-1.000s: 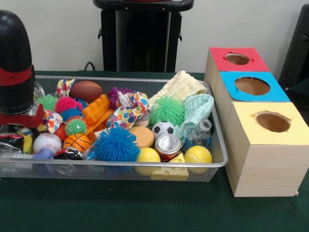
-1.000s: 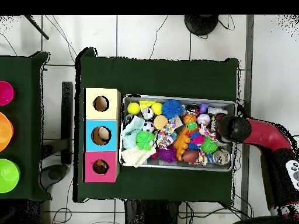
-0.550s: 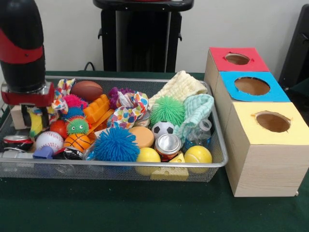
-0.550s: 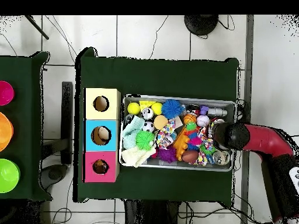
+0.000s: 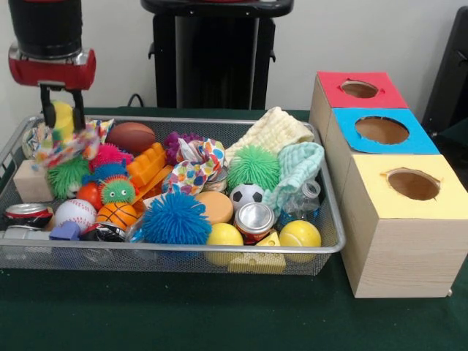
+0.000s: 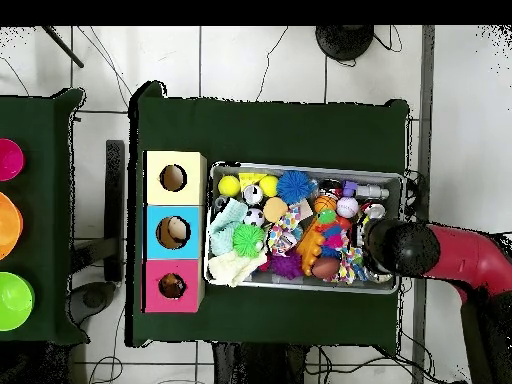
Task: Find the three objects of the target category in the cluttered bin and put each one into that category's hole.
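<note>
A yellow-and-green toy, with a separate patterned cloth dragged up along with it, hangs pinched between the fingers of the red and black gripper [image 5: 61, 117], lifted above the left end of the silver wire-mesh bin [image 5: 183, 252]. The cloth's lower end seems to brush the green spiky ball [image 5: 67, 174] beneath, though contact is hard to tell. Further right lie a blue spiky ball [image 5: 175, 218], a crushed metal can [image 5: 254, 218] and two yellow balls, then the three wooden boxes with red [image 5: 360, 89], blue [image 5: 382, 130] and yellow [image 5: 414, 184] holed tops. The risk: the toy could slip out, or the limp cloth snag and drag neighbours along. The front view shows the grip; overhead, the arm [image 6: 440, 250] hides it, but the box row [image 6: 173, 232] shows right up against the bin's far end.
</note>
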Motion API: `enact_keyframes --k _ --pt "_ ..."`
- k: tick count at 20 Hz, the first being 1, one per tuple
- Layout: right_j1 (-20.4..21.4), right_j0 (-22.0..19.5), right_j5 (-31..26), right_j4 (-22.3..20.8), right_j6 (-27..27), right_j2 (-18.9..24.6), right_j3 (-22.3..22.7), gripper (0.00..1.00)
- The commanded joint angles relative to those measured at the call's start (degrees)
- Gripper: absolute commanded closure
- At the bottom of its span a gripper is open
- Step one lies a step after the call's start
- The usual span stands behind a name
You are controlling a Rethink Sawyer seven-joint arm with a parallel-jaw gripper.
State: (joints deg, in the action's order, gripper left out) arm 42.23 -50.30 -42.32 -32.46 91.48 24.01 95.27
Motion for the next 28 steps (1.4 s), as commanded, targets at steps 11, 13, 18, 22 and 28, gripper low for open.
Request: enact_keyframes --k 11,13,18,22,28 --pt "4.8 8.3 -2.3 3.2 3.2 -1.7 9.2 1.0" --pt "4.6 8.8 -1.2 3.2 3.7 -2.1 9.6 1.0" --pt "4.1 10.3 3.5 2.9 7.3 -3.3 12.4 1.0" --pt "4.0 12.5 7.8 2.7 11.4 -5.0 15.3 1.0" --pt "3.7 16.8 12.7 3.8 15.7 -8.4 17.8 1.0"
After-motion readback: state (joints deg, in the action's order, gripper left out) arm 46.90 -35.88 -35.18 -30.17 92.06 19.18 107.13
